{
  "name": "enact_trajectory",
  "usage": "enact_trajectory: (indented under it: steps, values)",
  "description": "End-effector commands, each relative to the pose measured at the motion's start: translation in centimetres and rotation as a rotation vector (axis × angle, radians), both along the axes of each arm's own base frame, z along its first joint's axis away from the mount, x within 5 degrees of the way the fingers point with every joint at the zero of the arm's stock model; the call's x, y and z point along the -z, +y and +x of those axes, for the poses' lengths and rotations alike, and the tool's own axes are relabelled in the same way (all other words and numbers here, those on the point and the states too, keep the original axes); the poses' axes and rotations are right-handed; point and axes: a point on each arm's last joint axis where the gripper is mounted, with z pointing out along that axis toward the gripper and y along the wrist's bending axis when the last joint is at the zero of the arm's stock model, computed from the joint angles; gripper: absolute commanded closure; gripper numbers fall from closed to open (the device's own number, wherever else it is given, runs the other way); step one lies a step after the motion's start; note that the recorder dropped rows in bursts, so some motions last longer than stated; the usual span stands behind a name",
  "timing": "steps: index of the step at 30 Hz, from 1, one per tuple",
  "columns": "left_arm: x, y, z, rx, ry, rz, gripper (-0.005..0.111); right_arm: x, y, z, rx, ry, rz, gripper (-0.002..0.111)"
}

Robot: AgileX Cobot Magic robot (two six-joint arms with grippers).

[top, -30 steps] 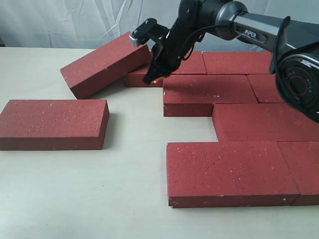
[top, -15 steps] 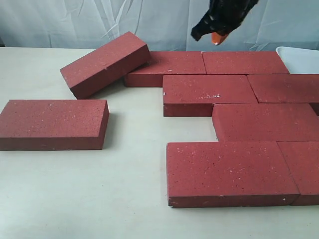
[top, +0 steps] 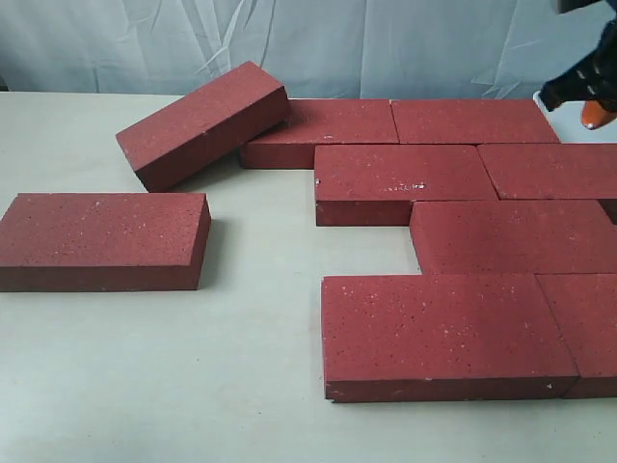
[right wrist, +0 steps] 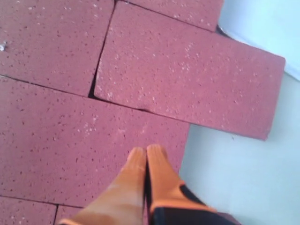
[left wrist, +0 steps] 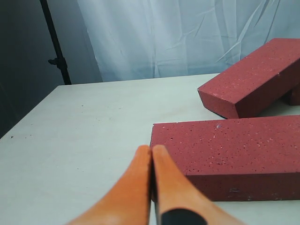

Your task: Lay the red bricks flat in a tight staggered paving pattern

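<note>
Pale tabletop [top: 241, 405] in front of a white draped cloth [top: 386, 39]. Right gripper [right wrist: 146, 152] pressed together on nothing, orange fingers [right wrist: 126, 183] touching, hanging above the laid red bricks [top: 405, 174] at the far right edge of the exterior view. Left gripper [left wrist: 151, 150] likewise closed and empty, held well above the table, out of the exterior view.

Outward from there: seven bricks in view lying flat in staggered rows on the right, joints mostly tight, though with a thin dark gap between two neighbours in the right wrist view. Left of those, a tilted brick [top: 202, 121], one end propped on the back-row brick [top: 323, 121], the other down on the table. Nearer and further left, the lone brick, flat and well apart from the rest.

Seemingly between placements, with two bricks not yet joined to the paving. Next, most likely: spread one pair of jaws, take the tilted brick across its long sides, lift it clear of the back row, lay it flat and press it snug against a row's left end, offset by half. Some risk of nudging laid neighbours out of line.
</note>
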Motion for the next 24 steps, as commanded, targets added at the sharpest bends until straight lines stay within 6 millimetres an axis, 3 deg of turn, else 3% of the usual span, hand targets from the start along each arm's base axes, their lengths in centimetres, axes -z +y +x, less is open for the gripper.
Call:
enact_trajectory:
  steps: [1, 11, 15, 20, 24]
  values:
    - [0.0, 0.0, 0.0, -0.004, -0.010, -0.008, 0.106, -0.1, -1.1, -3.4, 0.070, -0.078, 0.040, 0.109]
    - [-0.6, 0.1, 0.0, -0.005, -0.067, 0.078, 0.106, 1.2, -0.9, -8.8, 0.093, -0.184, 0.066, 0.109]
    - [-1.0, -0.1, 0.1, 0.005, -0.127, -0.086, 0.106, 1.4, -0.9, -9.6, 0.087, -0.232, 0.070, 0.109]
    - [-1.9, -0.1, 0.1, 0.007, -0.234, -0.158, 0.106, 1.6, -0.9, -9.7, 0.087, -0.229, 0.070, 0.109]
    - [-2.3, -0.1, 0.0, -0.003, -0.292, -0.440, 0.106, 1.6, -0.9, -9.7, 0.088, -0.232, 0.072, 0.109]
